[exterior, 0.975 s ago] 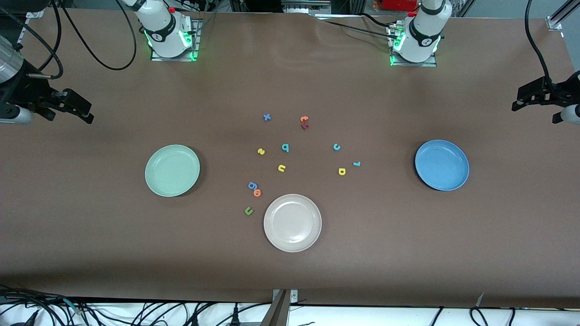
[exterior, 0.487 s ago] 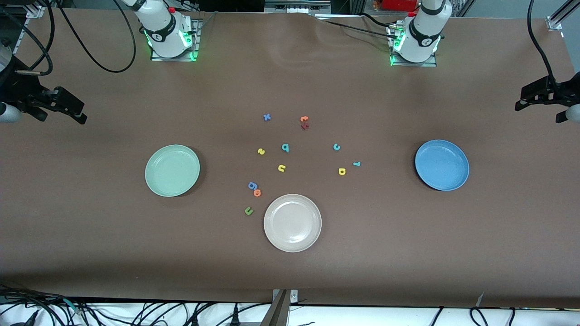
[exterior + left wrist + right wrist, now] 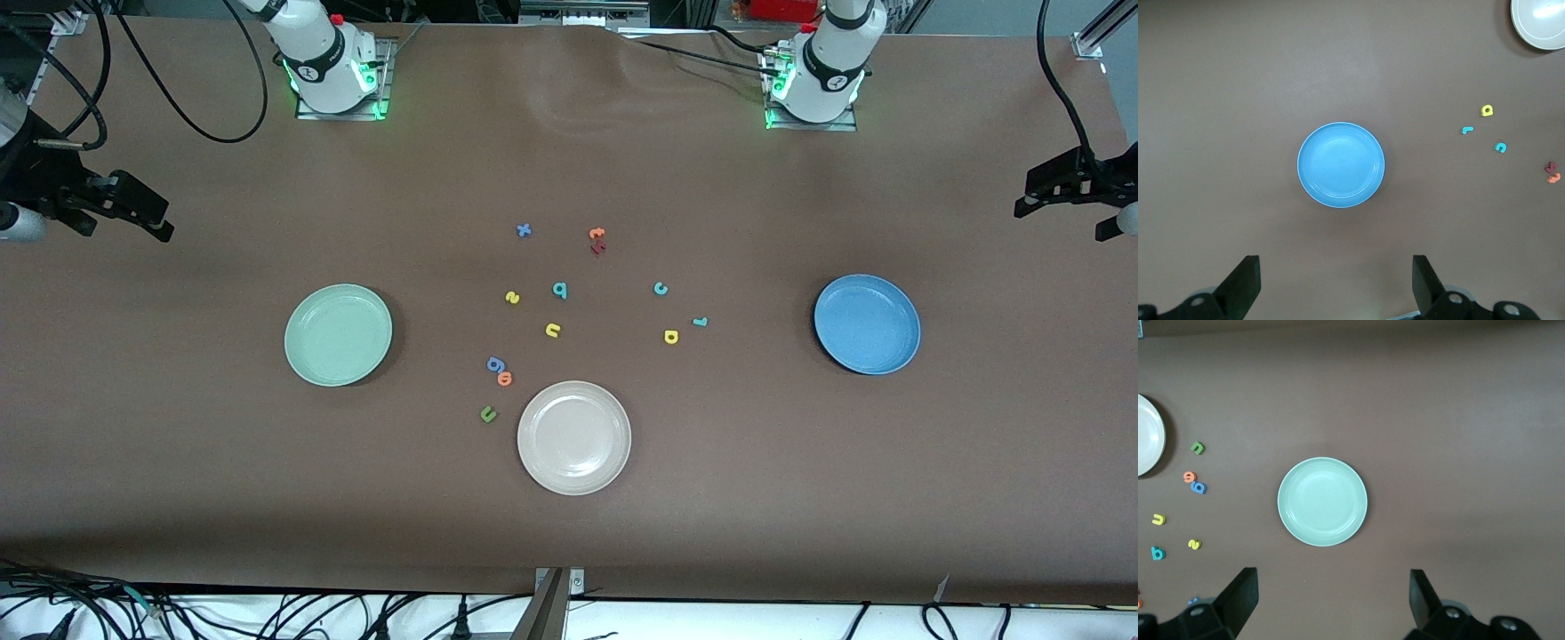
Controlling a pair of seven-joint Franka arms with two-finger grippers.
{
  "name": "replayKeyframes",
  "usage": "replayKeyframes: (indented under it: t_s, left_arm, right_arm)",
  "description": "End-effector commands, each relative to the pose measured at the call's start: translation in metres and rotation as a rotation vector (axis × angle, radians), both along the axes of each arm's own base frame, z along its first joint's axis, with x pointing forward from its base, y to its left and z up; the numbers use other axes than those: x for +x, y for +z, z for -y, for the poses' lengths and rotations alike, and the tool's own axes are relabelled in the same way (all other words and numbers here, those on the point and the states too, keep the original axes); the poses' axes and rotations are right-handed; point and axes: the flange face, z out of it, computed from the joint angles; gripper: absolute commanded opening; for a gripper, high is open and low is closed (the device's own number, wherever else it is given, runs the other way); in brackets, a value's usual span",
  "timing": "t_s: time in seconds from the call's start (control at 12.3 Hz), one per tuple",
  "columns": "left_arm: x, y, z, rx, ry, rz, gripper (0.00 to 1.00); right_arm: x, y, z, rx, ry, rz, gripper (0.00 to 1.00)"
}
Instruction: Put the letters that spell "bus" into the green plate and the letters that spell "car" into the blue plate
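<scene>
Brown tabletop (image 3: 800,498), matte, carrying three plates and a loose scatter of foam letters at its middle.

Teal b (image 3: 559,289), yellow s (image 3: 512,297) and yellow u (image 3: 553,331): flat on the table, grouped toward the green plate (image 3: 338,335); the u lies nearest the front camera of the three, its opening turned toward the blue plate.

Teal c (image 3: 661,288), teal r (image 3: 700,322) and yellow a (image 3: 671,336): flat, grouped toward the blue plate (image 3: 867,324); the a is just beside the r.

Both plates hold nothing.

Beige plate (image 3: 574,437): nearer the front camera, between the two groups. Blue g (image 3: 495,364) touches orange o (image 3: 505,379); dark green u (image 3: 488,413) lies beside the beige plate. Blue x (image 3: 524,230), orange t (image 3: 597,234) and a dark red letter (image 3: 598,248) lie farther off.

Right gripper (image 3: 1331,603): high over the green plate, jaws spread, grasping nothing. Left gripper (image 3: 1336,283): high over the blue plate, jaws spread, likewise unladen.
</scene>
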Motion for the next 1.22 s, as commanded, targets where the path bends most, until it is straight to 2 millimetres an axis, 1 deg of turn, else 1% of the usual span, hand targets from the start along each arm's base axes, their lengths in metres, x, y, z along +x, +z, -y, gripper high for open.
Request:
replayKeyframes:
  t_s: [0.0,0.24,0.32,0.41,0.49,0.57,0.65,0.73,0.81,0.89,0.97,1.06,1.14]
  left_arm:
    - [-0.006,0.003,-0.001,0.016,-0.007,0.011,1.00]
    - [-0.004,0.007,-0.001,0.018,-0.007,0.021,1.00]
    - [-0.002,0.002,0.000,0.006,-0.007,0.015,1.00]
    - [-0.003,0.004,0.000,0.008,-0.002,0.019,1.00]
    - [-0.003,0.005,-0.001,0.007,-0.001,0.034,1.00]
    - [0.000,-0.004,0.001,0.004,-0.004,0.048,1.00]
    - [0.003,-0.019,0.008,0.004,-0.017,0.071,1.00]
    - [0.005,-0.040,0.020,0.000,-0.039,0.096,1.00]
    - [0.007,-0.060,0.036,-0.001,-0.062,0.126,1.00]
    - [0.009,-0.078,0.049,-0.002,-0.084,0.149,1.00]
    - [0.011,-0.102,0.063,-0.003,-0.106,0.153,1.00]
    - [0.009,-0.120,0.081,-0.002,-0.137,0.155,1.00]
    - [0.008,-0.134,0.085,-0.001,-0.142,0.152,1.00]
  right_arm:
    - [-0.007,0.003,-0.004,0.029,-0.015,-0.056,1.00]
    - [0.003,-0.008,-0.013,0.106,-0.017,-0.019,1.00]
    - [0.005,-0.011,-0.016,0.144,-0.022,-0.011,1.00]
    - [0.005,-0.012,-0.025,0.149,-0.008,-0.004,1.00]
    - [0.004,-0.012,-0.044,0.149,0.023,-0.001,1.00]
    - [0.008,-0.016,-0.056,0.154,0.024,0.007,1.00]
    - [0.012,-0.021,-0.065,0.156,0.019,0.014,1.00]
    - [0.013,-0.022,-0.077,0.158,0.031,0.024,1.00]
    - [0.011,-0.024,-0.103,0.148,0.073,0.033,1.00]
    - [0.009,-0.034,-0.132,0.109,0.109,0.023,1.00]
    - [0.012,-0.054,-0.153,0.032,0.152,0.005,1.00]
    - [0.008,-0.073,-0.183,-0.032,0.217,-0.021,1.00]
    - [0.002,-0.083,-0.204,-0.061,0.250,-0.031,1.00]
